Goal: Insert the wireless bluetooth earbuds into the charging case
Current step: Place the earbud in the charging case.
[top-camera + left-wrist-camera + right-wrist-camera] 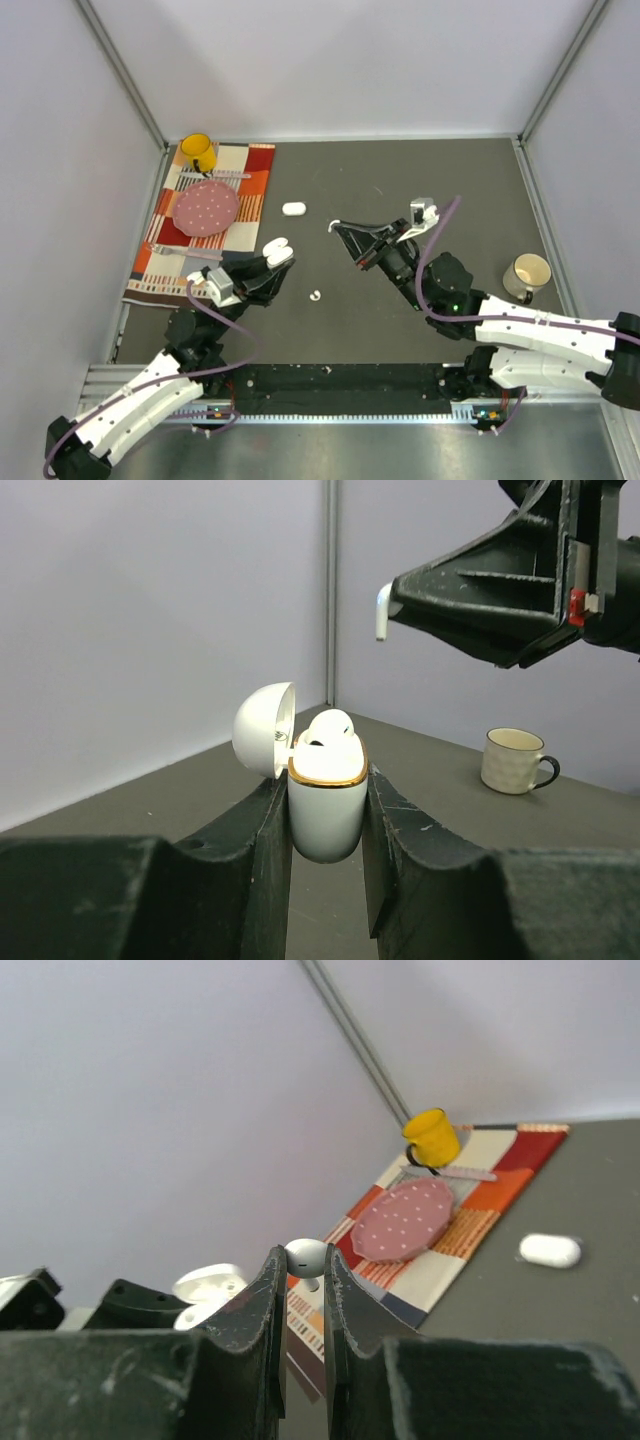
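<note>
My left gripper is shut on an open white charging case with a gold rim, lid tipped back to the left; one white earbud sits in it. The case also shows in the top view. My right gripper is shut on a second white earbud, held above the table to the right of the case; its stem shows in the left wrist view. A third earbud lies loose on the table. A closed white case lies farther back.
A striped cloth at the left carries a pink dotted plate, a yellow mug and cutlery. A cream mug stands at the right. Grey walls surround the dark table.
</note>
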Tool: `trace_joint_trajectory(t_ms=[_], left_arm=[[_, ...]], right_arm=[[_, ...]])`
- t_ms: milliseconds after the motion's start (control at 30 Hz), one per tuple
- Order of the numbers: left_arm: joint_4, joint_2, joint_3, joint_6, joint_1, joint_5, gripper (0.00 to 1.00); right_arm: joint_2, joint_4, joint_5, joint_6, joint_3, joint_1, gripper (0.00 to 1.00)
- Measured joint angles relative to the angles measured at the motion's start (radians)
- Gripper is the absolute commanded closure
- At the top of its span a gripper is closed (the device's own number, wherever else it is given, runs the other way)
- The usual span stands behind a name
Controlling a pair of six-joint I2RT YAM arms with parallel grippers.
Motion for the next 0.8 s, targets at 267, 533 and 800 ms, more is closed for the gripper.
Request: trace_joint_trajectory(t_ms=[267,533,800], left_arm=[[0.057,0.073,0.000,0.000,0.000,0.025,1.00],[0.074,0.076,0.001,0.000,0.000,0.043,1.00],[0.074,0.076,0.001,0.000,0.000,0.046,1.00]], right_arm=[[0.010,0.124,-0.155,-0.039,-0.004,0.000,1.00],[0.089,0.158,-0.286,-0.023,-0.002,0.013,1.00],[0.098,0.200,-0.323,-0.032,-0.001,0.022,1.00]])
